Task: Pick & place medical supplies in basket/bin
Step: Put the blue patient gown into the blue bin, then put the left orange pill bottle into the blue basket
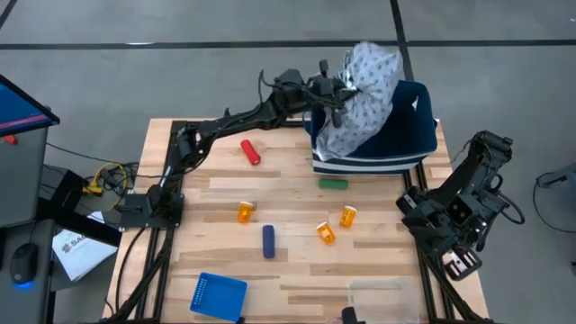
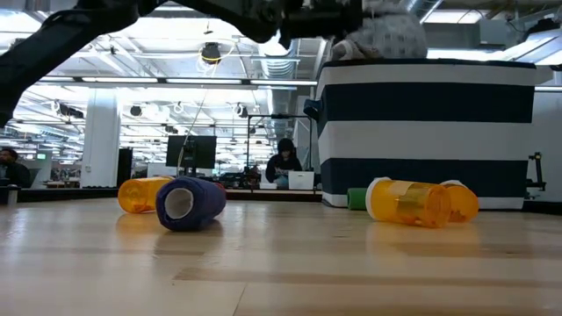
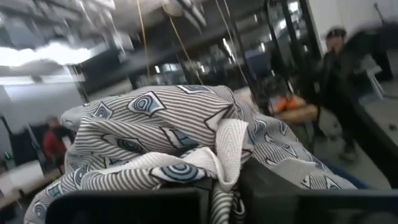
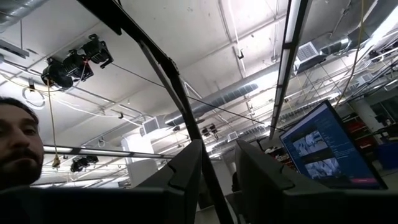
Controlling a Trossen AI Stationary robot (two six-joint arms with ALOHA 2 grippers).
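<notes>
The grey patterned garment (image 1: 364,99) is bunched over the left part of the navy white-striped bin (image 1: 409,139) at the table's far right. My left gripper (image 1: 346,88) is shut on it above the bin's far left corner. On the table lie a red cylinder (image 1: 250,152), a green cylinder (image 1: 333,184), a dark blue cylinder (image 1: 268,240) and three orange pill bottles (image 1: 246,212), (image 1: 348,216), (image 1: 326,233), all on their sides. My right gripper (image 4: 219,180) waits off the table's right edge, pointing upward, open with nothing between its fingers. My left gripper pinches a bunched fold of the garment (image 3: 227,158) between its two fingers, several layers together. The fingers come about level from the table's left side. The cloth bulges beyond the fingers and hangs slack, draped over the bin's left wall (image 1: 324,148) and into the bin.
A small bright blue perforated basket (image 1: 219,295) sits at the near left edge. A clear tray (image 1: 373,290) lies at the near edge, right of the middle. People sit in the room beyond the table in the low view.
</notes>
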